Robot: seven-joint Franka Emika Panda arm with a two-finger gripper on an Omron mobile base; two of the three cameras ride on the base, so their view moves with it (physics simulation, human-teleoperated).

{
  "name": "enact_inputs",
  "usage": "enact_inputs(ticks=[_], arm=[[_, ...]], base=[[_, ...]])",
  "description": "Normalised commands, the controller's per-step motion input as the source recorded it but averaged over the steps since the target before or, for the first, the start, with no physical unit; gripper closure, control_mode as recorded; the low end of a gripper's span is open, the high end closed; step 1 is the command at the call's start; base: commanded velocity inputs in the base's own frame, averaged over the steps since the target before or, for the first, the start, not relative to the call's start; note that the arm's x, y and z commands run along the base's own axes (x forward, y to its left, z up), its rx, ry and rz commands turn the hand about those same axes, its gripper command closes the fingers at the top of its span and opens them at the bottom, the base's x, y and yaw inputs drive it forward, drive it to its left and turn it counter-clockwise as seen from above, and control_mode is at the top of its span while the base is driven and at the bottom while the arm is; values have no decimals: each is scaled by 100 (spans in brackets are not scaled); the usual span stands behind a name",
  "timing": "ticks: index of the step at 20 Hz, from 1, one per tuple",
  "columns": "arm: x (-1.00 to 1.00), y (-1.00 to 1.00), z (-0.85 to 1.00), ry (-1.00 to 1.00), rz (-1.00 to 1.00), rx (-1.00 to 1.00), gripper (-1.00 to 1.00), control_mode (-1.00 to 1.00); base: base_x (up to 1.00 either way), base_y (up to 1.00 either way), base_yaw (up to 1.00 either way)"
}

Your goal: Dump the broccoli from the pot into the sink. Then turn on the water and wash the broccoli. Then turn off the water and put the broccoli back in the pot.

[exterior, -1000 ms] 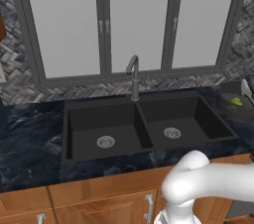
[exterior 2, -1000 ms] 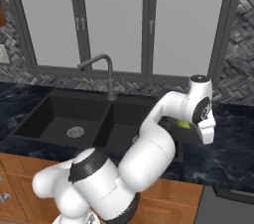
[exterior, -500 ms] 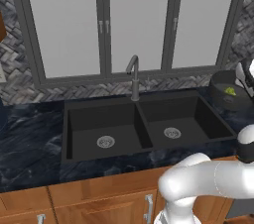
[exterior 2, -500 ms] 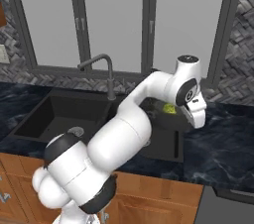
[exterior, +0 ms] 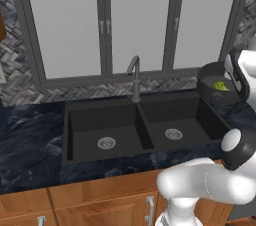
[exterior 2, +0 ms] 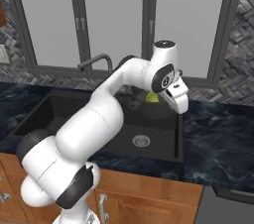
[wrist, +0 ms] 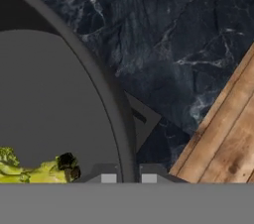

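The dark grey pot (exterior: 214,81) hangs in the air at the right end of the black sink (exterior: 140,101), by its right basin. The yellow-green broccoli (exterior: 220,86) lies inside the pot, also visible as a green lump (exterior 2: 152,97) behind my white hand. In the hand view my gripper (wrist: 128,178) is shut on the pot's rim (wrist: 101,86), one fingertip on each side of it. The broccoli (wrist: 27,171) lies at the low edge of the pot's grey floor. The grey gooseneck faucet (exterior: 134,76) stands behind the divider between the basins.
Dark marble counter (exterior: 30,135) surrounds the sink, with wooden cabinet fronts (exterior: 100,200) below. Each basin has a silver drain (exterior: 106,143), the other drain (exterior: 173,133) lying in the right basin. Windows and a grey herringbone backsplash (exterior: 75,92) close the back. My white arm (exterior 2: 99,114) crosses over the sink.
My arm has swung left from the right counter toward the sink, carrying the pot with the broccoli in it. The gripper has stayed shut on the rim.
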Motion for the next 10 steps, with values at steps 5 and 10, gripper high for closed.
enact_inputs(ticks=[5,10], arm=[[0,81,9,-13,11,-9,100,-100],[10,75,0,-16,10,-5,100,-100]], base=[[0,0,0],[0,0,0]])
